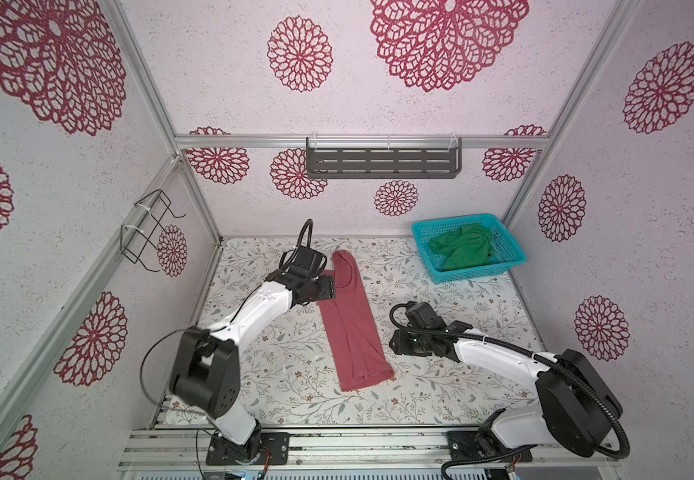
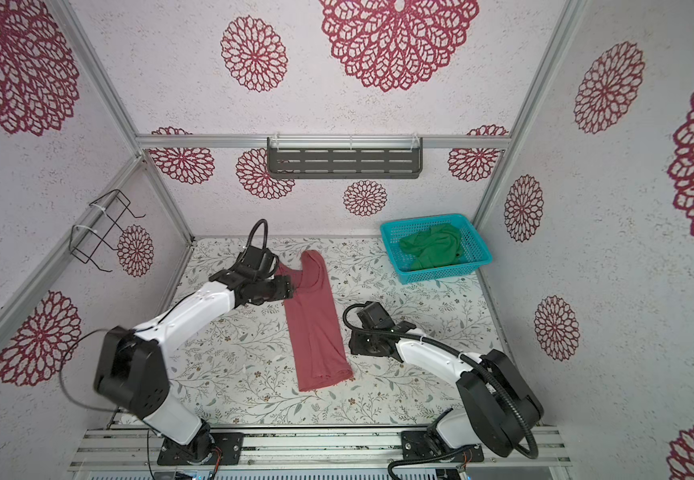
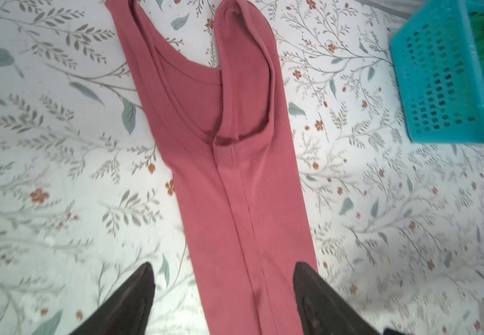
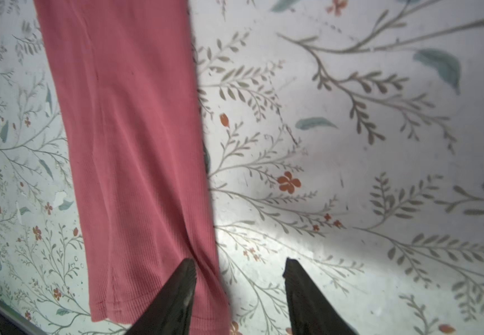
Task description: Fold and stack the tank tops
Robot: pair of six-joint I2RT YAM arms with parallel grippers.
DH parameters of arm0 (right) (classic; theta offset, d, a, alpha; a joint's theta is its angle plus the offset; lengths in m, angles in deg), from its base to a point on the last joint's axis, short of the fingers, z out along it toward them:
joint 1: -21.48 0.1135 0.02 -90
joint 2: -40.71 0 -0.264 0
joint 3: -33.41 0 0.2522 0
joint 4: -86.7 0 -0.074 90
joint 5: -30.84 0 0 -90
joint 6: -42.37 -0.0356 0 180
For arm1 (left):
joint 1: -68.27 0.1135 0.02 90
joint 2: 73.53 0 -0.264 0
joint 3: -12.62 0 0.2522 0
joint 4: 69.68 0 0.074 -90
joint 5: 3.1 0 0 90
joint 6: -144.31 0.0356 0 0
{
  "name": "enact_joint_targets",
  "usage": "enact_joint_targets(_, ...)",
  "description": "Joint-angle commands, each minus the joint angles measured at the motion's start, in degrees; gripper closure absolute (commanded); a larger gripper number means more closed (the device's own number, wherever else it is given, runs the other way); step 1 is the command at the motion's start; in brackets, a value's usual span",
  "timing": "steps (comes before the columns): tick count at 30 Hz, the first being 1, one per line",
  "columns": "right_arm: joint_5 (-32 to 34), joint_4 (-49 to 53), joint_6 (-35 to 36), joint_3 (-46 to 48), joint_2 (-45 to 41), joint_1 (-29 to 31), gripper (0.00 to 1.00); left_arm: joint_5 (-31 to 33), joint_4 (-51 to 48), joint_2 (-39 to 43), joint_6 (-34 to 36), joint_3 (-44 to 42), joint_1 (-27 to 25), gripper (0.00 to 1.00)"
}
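On table (image 1: 461, 374), pink tank top (image 1: 353, 324) lay central, folded into long strip; long axis ran near-far, straps pointing far, hem near. Basket (image 1: 424, 245) far right held crumpled green tank top (image 1: 461, 249). Left gripper (image 3: 223, 272), right gripper (image 4: 240, 264): jaws apart, empty.

Pink tank top (image 2: 316, 328) on tbl (image 2: 233, 374), ctr

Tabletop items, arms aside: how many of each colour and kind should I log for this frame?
Pink-red tank top: 1, lying in a long narrow strip
Turquoise basket: 1
Green tank top: 1, crumpled inside that basket
Total: 3
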Motion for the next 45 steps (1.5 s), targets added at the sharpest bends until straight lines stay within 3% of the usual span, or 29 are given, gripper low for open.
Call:
enact_joint_targets(1, -7.7, -0.19, -0.76, 2.17, -1.38, 0.48, 0.48, -4.42, 1.79, 6.26, -14.43, -14.96, -3.88, 0.25)
enact_joint_targets(8, -12.7, -7.91, -3.31, 6.93, -2.13, 0.74, 0.44, -5.43, 9.82, 25.55, -39.62, -38.03, -14.57, 0.27)
enact_joint_targets(11, -12.62, -9.18, -3.66, 7.81, -0.92, 1.07, 0.44, -4.68, 18.89, 27.94, -48.88, -45.59, -19.56, 0.29)
enact_joint_targets(15, -11.26, -10.0, -4.94, 9.44, -0.71, 1.93, 0.45, -1.78, 25.12, 25.89, -54.49, -48.9, -25.29, 0.29)
enact_joint_targets(21, -9.82, -11.35, -6.96, 10.91, -0.77, 3.78, 0.45, -2.57, 35.5, 18.54, -58.28, -51.21, -27.49, 0.37)
enact_joint_targets(27, -9.55, -12.63, -8.64, 11.11, 0.2, 5.68, 0.46, -3.53, 35.86, 14.4, -59.38, -50.81, -29.28, 0.64)
enact_joint_targets(31, -8.37, -11.84, -9.43, 11.28, -0.13, 6.41, 0.57, -2.38, 32.18, 15.89, -58.03, -49.9, -29.39, 0.82)
enact_joint_targets(35, -7.55, -10.36, -9.74, 11.2, -0.66, 7.14, 0.75, -1.4, 28.36, 18.04, -56.38, -49.32, -29.37, 0.99)
enact_joint_targets(45, -6.38, -7.6, -14.77, 11.9, -5.55, 14.05, 0.98, 1.74, 12.84, 32.95, -56.7, -49.43, -30.72, 1.0)
